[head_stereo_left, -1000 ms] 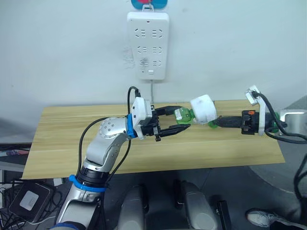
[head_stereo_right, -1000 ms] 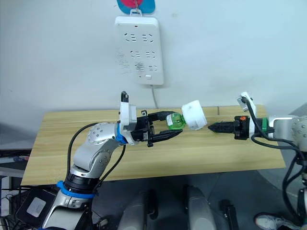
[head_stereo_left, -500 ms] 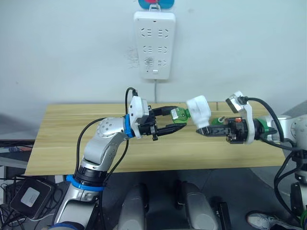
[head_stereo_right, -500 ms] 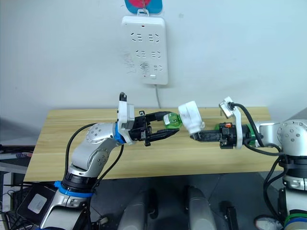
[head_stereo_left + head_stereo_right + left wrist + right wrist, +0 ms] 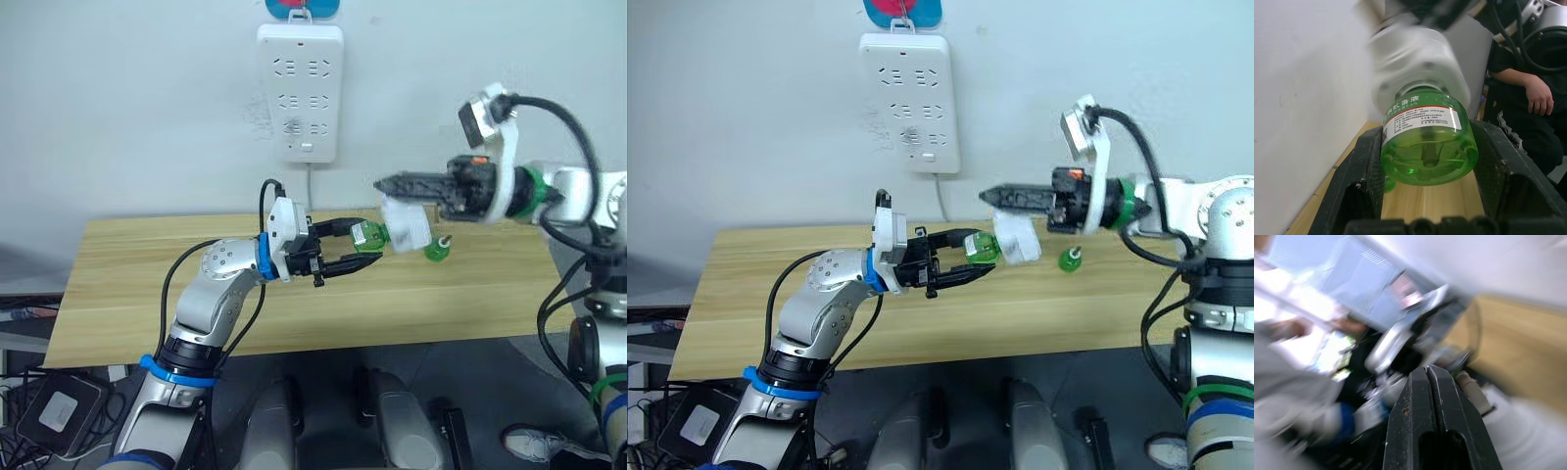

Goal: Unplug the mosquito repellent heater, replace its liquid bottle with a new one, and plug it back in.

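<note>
The bottle-replacement step is judged to be in hand: the mosquito repellent heater point(image 5: 407, 222) is already out of the wall power strip point(image 5: 300, 91) and is held in the air over the table point(image 5: 127, 284), between the two pincers.

The left pincer point(image 5: 364, 250) is clamped on a green liquid bottle point(image 5: 1425, 142), whose neck is seated in the white heater; the bottle is gripped across its body by both black fingers point(image 5: 1359, 181). The right pincer point(image 5: 385, 184) is raised just above the heater with its fingers pressed together on nothing, apart from the unit. A second green bottle point(image 5: 436, 249) stands on the table below the right pincer.

Whether the held bottle is the old one or the new one cannot be told. A hold on the heater by the right pincer is judged to be called for next, so that bottle and unit can be turned against each other.

A red-and-white label with Chinese characters is seen on the held bottle; the large characters appear to end in 蚊香液, the small print being illegible.
</note>
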Robot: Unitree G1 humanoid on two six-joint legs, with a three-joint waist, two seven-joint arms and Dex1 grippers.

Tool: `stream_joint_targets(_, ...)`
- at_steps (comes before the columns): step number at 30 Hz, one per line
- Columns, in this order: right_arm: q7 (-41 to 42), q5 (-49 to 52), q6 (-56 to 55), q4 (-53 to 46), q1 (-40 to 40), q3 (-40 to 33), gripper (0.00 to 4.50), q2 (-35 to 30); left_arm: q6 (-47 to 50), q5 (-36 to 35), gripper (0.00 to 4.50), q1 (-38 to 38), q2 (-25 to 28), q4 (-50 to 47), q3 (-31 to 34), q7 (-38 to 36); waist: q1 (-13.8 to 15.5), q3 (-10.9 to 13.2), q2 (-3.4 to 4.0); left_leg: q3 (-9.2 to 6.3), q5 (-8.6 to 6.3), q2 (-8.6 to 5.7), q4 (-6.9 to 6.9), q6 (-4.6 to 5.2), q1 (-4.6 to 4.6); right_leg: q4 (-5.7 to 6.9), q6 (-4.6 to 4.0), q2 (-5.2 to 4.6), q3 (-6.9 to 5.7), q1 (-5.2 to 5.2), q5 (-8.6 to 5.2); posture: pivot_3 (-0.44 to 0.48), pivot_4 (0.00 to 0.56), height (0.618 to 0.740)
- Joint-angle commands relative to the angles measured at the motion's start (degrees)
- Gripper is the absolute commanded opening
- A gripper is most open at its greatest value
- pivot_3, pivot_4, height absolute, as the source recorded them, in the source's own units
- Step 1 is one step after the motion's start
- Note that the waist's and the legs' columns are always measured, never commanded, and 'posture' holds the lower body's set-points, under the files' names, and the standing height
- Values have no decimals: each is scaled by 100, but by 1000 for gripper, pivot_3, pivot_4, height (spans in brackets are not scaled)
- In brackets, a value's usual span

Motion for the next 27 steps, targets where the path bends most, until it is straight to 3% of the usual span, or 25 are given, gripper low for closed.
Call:
stream_joint_targets(1, 432, -1210, -634, 93, -87, 264, 29, -30, -6, -84, 2247, 33, -38, -285, 9, 17, 2, 0, 0, 1, 0, 0, 0, -1, 0, -1, 0, 0, 1, 0, 0, -228, 332, 740)
stream_joint_targets(7, 1426, -1797, -612, 152, -73, 331, 29, -142, 77, -140, 2247, 134, 24, -475, 39, 10, 1, 0, 0, 2, 1, 1, -1, -1, -3, 0, -2, -3, -1, -4, 1, -210, 326, 740)
stream_joint_targets(13, 2177, -2198, -467, -467, 898, 620, 29, -401, 300, -275, 2247, 48, -74, -562, 138, 211, 41, 0, 0, -2, 1, 0, 0, -1, -3, 0, -2, -4, -3, -1, 1, -198, 318, 740)
stream_joint_targets(20, 2133, -1644, 244, -1346, 1965, 125, 29, -425, 499, -349, 2247, 3, -71, -621, 269, 395, 39, 0, 0, 0, 1, -1, 3, -2, -1, 6, -1, -5, -1, -2, 1, -189, 314, 740)
stream_joint_targets(27, 1461, -386, 1011, -1342, 1861, -661, 29, -123, 439, -220, 2247, 145, 44, -613, 156, 288, 18, 0, 0, -2, 2, 1, 3, -3, 1, 8, -1, -2, -3, 0, 1, -200, 308, 740)
